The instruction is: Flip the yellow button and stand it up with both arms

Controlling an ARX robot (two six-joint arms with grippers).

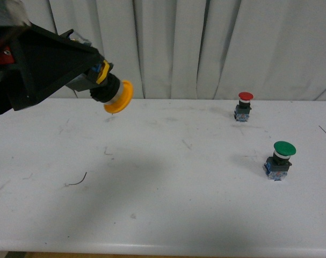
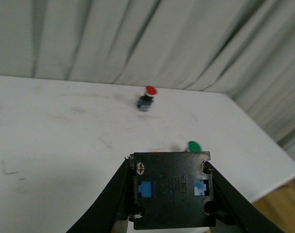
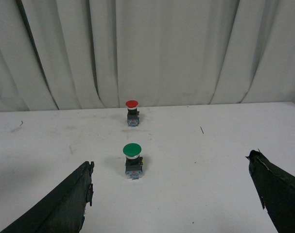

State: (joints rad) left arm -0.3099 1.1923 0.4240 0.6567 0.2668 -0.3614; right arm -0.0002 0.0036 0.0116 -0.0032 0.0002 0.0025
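The yellow button hangs in the air above the table's far left, its orange-yellow cap tilted down and to the right. My left gripper is shut on its black body. From the left wrist, the button's black rear block with two blue contacts fills the space between the fingers. My right gripper is open and holds nothing, with the green-capped and red-capped buttons in view on the table between its fingers. The right arm does not show in the front view.
A red-capped button stands upright at the back right of the white table. A green-capped button stands nearer, on the right. A thin dark wire scrap lies front left. White curtains hang behind.
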